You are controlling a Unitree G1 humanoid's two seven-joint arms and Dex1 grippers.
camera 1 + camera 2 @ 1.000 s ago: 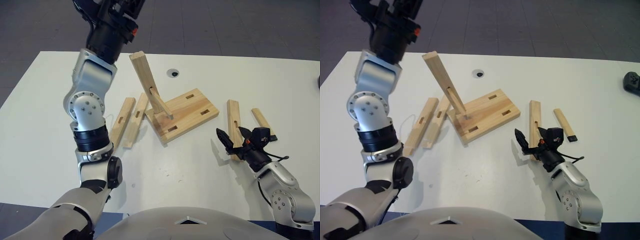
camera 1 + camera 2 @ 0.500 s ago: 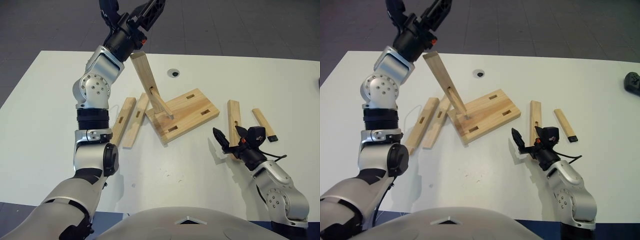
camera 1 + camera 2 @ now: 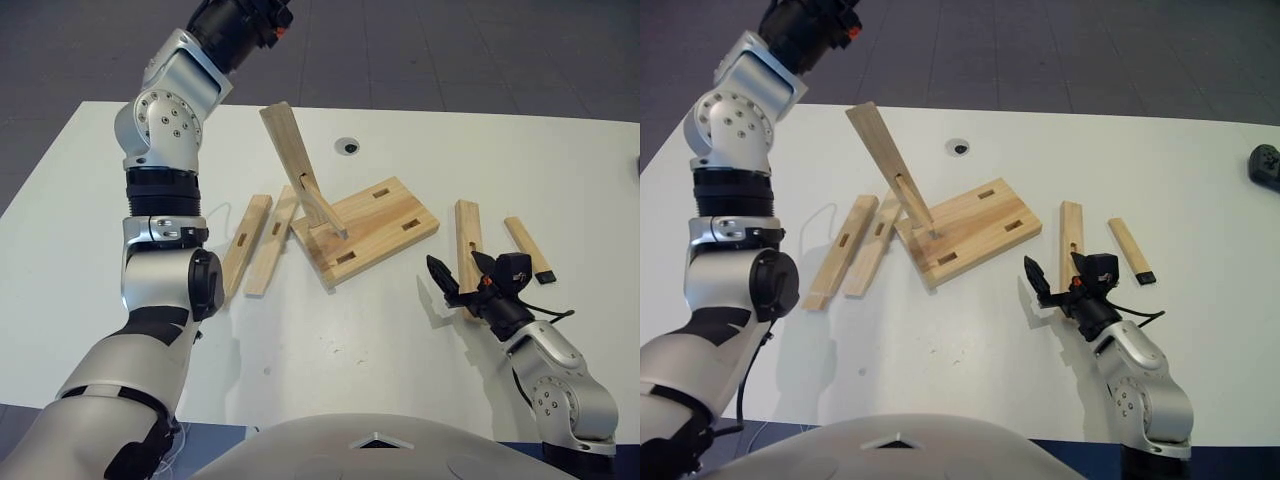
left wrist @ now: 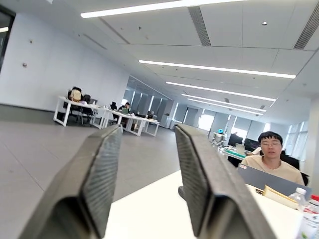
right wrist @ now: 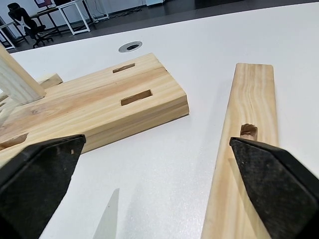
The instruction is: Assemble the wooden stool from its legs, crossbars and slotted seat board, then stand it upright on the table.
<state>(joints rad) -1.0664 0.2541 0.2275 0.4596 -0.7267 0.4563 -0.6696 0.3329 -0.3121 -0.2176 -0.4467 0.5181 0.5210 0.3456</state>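
On the white worktop (image 3: 90,200), near its middle, the slotted seat board (image 3: 380,215) lies flat with its rectangular slots facing up. One leg (image 3: 283,145) stands in the slot at the board's left corner, tilted away to the left, and a shorter crossbar (image 3: 322,210) slants from the hole in that leg into the air above the board. Just left of the board, two more legs (image 3: 246,243) lie flat side by side, the nearer one touching the board's corner. To the right, well apart from the board, a fourth leg (image 3: 466,238) lies flat, with a short bar (image 3: 524,246) with a dark end beside it.

The right pincer (image 3: 455,262) sits low at the near end of that fourth leg, its fingers spread apart and gripping nothing. The left arm is raised high above the worktop's far-left side; the left pincer (image 4: 147,130) points out into the room, its fingers apart and empty.

A round cable hole (image 3: 348,147) sits beyond the board.
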